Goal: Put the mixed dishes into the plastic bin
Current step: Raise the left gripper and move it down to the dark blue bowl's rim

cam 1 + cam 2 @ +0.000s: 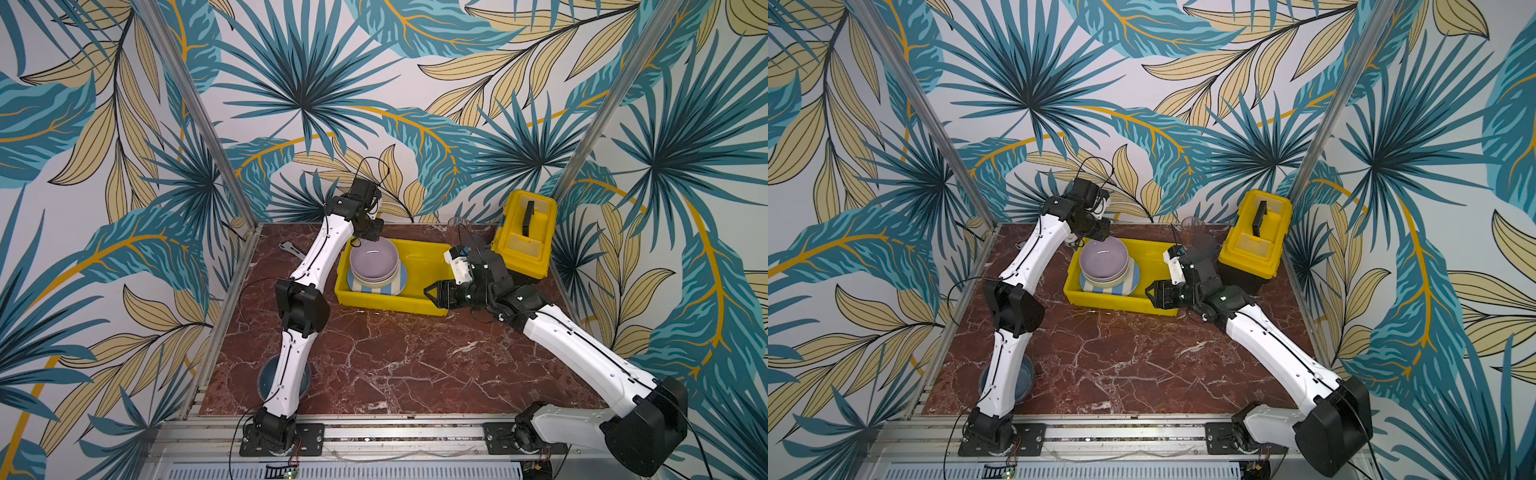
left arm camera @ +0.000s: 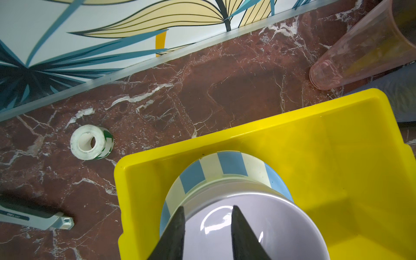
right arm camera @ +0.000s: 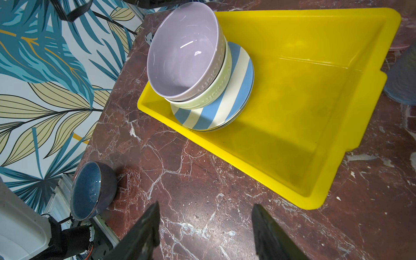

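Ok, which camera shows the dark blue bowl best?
The right wrist view: the blue bowl shows whole there, rim and inside. In both top views the left arm hides most of the bowl. The left wrist view misses it.

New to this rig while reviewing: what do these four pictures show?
Two white robot arms with pincer grippers stand at a red marble tabletop. Two pictures look down from overhead; two come from wrist cameras. A shallow yellow plastic bin holds a lilac bowl nested in a pale green bowl on a blue-and-cream striped plate. Outside it: a dark blue bowl, a clear plastic tumbler, a white tape roll, a metal wrench, a yellow toolbox. The left gripper hangs open over the lilac bowl; the right gripper is open and empty.
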